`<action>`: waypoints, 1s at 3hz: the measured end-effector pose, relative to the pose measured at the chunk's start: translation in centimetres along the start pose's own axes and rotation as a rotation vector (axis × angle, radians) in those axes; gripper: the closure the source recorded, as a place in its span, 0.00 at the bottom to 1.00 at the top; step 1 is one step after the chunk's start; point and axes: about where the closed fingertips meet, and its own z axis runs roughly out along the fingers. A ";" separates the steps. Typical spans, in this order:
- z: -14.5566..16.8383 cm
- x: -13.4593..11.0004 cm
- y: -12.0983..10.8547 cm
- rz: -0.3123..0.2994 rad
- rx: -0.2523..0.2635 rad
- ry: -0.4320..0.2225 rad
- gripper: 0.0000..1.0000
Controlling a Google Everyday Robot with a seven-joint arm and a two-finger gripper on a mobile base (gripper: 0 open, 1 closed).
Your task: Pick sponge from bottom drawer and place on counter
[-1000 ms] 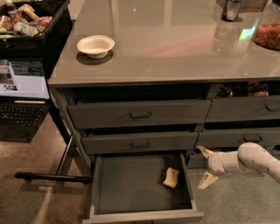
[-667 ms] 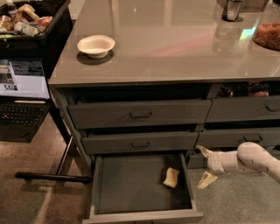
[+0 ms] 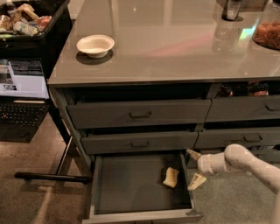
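The pale yellow sponge lies on the bare floor of the open bottom drawer, near its right wall. My gripper is at the end of the white arm, just outside the drawer's right edge and to the right of the sponge. Its two cream fingers are spread apart, one up near the drawer's back corner and one lower by the wall, and hold nothing. The glossy grey counter tops the cabinet above.
A white bowl sits on the counter's left. A glass and a dish of orange food stand at the far right. A laptop and a bin of items are left of the cabinet.
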 end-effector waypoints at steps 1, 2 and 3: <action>6.1 1.0 1.6 0.008 -0.054 -0.026 0.00; 11.1 2.2 3.3 0.022 -0.097 -0.005 0.00; 11.1 2.2 3.3 0.022 -0.097 -0.005 0.00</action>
